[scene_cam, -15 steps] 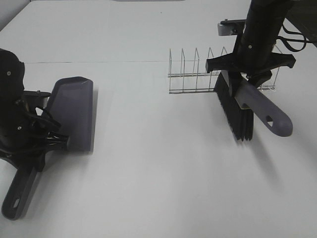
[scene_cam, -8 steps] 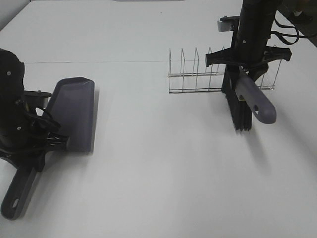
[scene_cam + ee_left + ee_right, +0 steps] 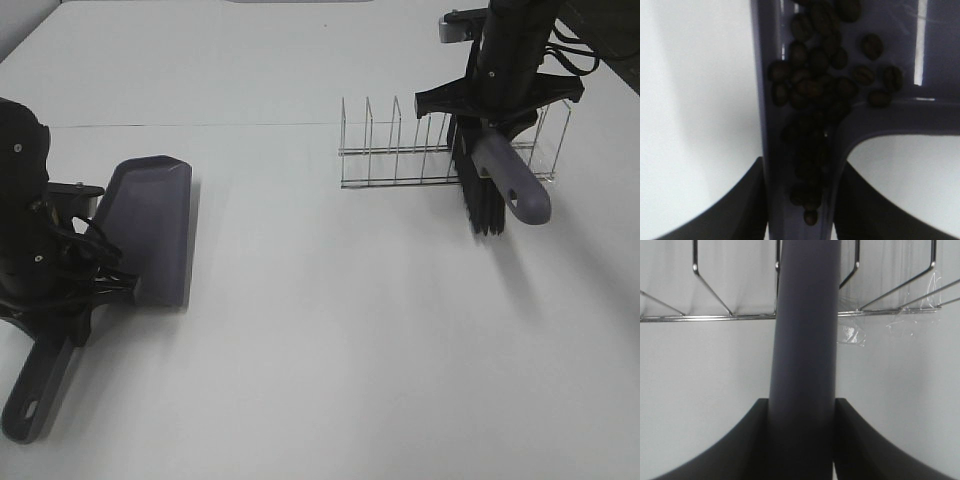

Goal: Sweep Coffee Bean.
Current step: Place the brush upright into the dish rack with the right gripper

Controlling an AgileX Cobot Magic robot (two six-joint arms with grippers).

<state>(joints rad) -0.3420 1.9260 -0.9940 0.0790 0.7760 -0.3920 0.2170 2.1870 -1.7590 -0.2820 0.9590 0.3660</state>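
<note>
While both tools sit clamped in our grippers, the white table (image 3: 330,350) shows no loose beans in the high view. The wire rack (image 3: 395,150) stands toward the far right, and the dustpan (image 3: 150,235) lies well apart from it on the left, its lip facing the middle. Our left gripper (image 3: 805,210) is clenched on the dustpan's handle. Our right gripper (image 3: 802,440) grasps the brush (image 3: 492,190) by its handle, bristles hanging just beside the rack's near rail. The coffee beans (image 3: 815,85) lie inside the dustpan, heaped against its back wall and down the hollow of the handle.

We judge the sweeping done, so the main risk now is a spill: tip the pan lip-down or jolt it, and the beans roll out. On the right, the bristles could snag the rack's wires if the brush drops or swings toward them. A broad bare stretch lies between the two tools, while the rack closes off the brush's far side.
</note>
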